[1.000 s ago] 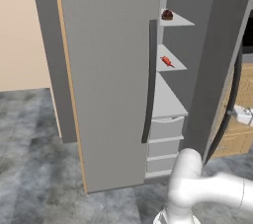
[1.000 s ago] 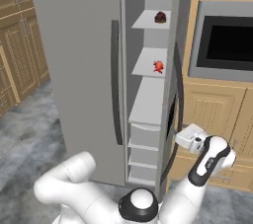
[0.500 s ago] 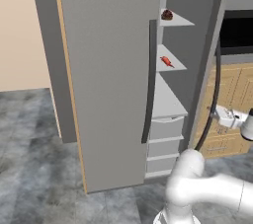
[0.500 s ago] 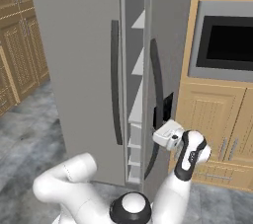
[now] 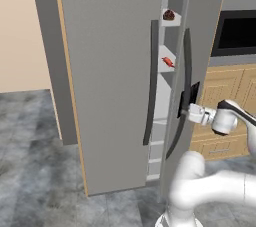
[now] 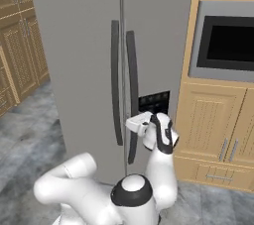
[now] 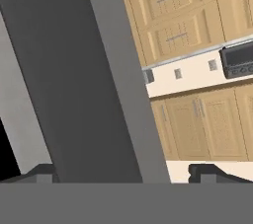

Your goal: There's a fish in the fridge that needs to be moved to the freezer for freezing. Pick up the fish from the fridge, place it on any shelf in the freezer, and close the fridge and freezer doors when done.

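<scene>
gripper [image 7: 121,171]: fingers spread, straddling the freezer door [image 5: 200,46] handle, pinching nothing | fish [image 5: 168,61]: on a freezer shelf [image 5: 167,67] | door nearly closed, narrow gap on its left

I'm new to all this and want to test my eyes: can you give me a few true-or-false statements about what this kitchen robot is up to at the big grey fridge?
1. The fish lies on a shelf in the narrow section. True.
2. The claw holds the fish. False: it is open and empty, against the narrow door.
3. The narrow door is nearly closed. True.
4. A dark lump sits below the fish. False: it sits on the shelf above.
5. The oven is left of the fridge. False: right.
</scene>
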Motion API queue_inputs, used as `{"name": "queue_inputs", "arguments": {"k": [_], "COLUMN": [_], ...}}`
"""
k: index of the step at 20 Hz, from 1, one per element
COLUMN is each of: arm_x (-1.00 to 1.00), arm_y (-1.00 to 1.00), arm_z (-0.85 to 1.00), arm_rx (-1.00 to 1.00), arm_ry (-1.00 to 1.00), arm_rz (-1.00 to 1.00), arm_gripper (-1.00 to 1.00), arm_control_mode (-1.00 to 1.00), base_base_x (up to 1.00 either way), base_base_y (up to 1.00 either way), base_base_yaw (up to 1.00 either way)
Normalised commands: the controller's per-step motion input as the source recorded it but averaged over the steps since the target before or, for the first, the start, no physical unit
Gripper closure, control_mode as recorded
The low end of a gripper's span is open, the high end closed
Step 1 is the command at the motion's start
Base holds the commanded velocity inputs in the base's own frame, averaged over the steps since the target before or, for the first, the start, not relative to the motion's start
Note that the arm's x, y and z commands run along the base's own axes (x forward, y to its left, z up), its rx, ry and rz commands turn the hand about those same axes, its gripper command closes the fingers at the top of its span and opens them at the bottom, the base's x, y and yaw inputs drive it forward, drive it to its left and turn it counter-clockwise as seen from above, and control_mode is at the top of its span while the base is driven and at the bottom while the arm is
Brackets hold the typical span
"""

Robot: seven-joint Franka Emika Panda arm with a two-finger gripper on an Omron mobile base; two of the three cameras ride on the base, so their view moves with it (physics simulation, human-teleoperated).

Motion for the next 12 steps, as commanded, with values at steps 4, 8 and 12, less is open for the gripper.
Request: {"name": "queue_inputs", "arguments": {"k": [4,8,12], "arm_x": [0.57,0.54,0.40], "arm_y": [0.43,0.35,0.27], "arm_z": [0.00,0.00,0.00], "arm_rx": [0.00,0.00,0.00], "arm_ry": [0.04,0.06,0.02], "arm_rz": [0.00,0.00,0.00], "arm_gripper": [-1.00,-1.00,-1.00], "arm_control_mode": [-1.00,-1.00,-1.00], "base_base_x": [0.00,0.00,0.00], "base_base_y": [0.00,0.00,0.00], "base_base_yaw": [0.00,0.00,0.00]}}
